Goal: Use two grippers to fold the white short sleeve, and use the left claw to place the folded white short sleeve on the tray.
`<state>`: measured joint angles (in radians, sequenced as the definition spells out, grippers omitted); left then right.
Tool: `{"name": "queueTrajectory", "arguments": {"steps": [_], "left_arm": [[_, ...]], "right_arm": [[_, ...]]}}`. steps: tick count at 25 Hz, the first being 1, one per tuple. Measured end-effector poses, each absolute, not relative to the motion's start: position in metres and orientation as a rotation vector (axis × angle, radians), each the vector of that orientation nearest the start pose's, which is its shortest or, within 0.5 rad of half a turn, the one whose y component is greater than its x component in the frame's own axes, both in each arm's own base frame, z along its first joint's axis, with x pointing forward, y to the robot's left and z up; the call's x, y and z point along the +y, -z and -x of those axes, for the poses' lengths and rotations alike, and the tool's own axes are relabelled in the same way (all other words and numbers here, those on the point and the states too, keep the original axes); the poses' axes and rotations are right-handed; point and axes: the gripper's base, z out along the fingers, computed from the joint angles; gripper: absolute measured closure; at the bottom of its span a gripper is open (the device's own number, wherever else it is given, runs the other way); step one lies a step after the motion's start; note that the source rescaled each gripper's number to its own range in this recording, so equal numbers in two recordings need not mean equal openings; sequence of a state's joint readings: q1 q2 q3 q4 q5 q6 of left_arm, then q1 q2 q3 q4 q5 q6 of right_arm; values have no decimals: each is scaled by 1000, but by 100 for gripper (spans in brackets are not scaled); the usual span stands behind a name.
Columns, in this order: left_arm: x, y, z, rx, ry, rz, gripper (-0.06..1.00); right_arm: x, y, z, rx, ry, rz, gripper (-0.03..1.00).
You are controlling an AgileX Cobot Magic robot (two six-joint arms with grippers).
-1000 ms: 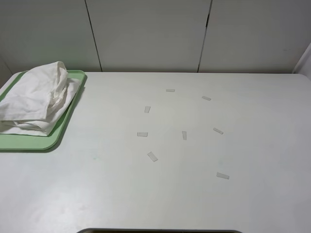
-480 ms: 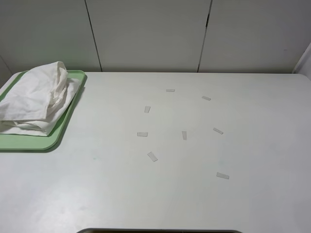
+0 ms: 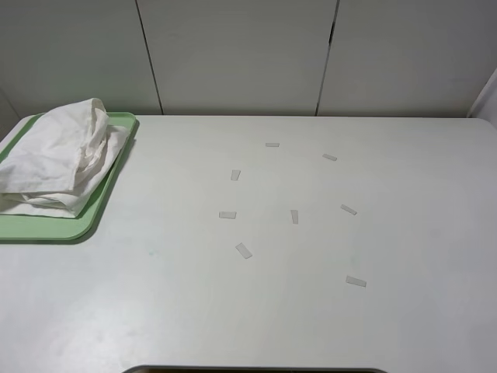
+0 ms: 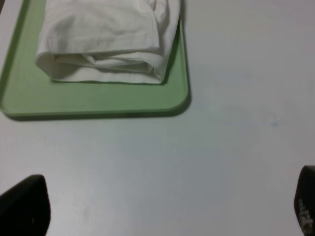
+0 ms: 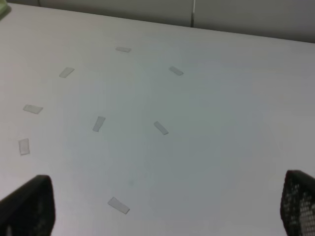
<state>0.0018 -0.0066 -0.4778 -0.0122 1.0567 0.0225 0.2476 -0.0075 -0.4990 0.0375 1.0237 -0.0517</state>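
A white desk (image 3: 311, 311) carries a pale green tray (image 3: 46, 227), on which the folded white shirt (image 3: 54, 159) lies bunched. The left tool (image 4: 162, 209) hangs with fingers (image 4: 24, 206) spread wide and empty, the tray ahead of it. The right tool (image 5: 162, 206), likewise spread and empty, faces scattered tape strips (image 5: 99, 123) on the bare desk.

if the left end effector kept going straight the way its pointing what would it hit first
Probably bare table first: the left end effector is open and empty above it. Farther along that line sits the tray holding the white short sleeve, but depth is hard to judge.
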Motion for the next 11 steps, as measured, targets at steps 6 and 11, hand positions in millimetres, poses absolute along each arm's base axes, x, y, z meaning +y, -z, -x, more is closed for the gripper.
{"name": "queueTrajectory", "arguments": {"steps": [6, 11], "left_arm": [[-1, -271, 3, 2056, 0, -22, -5], [-1, -271, 3, 2056, 0, -22, -5]], "right_arm": [[2, -280, 5, 1982, -170, 300, -3], [2, -280, 5, 1982, -170, 300, -3]]}}
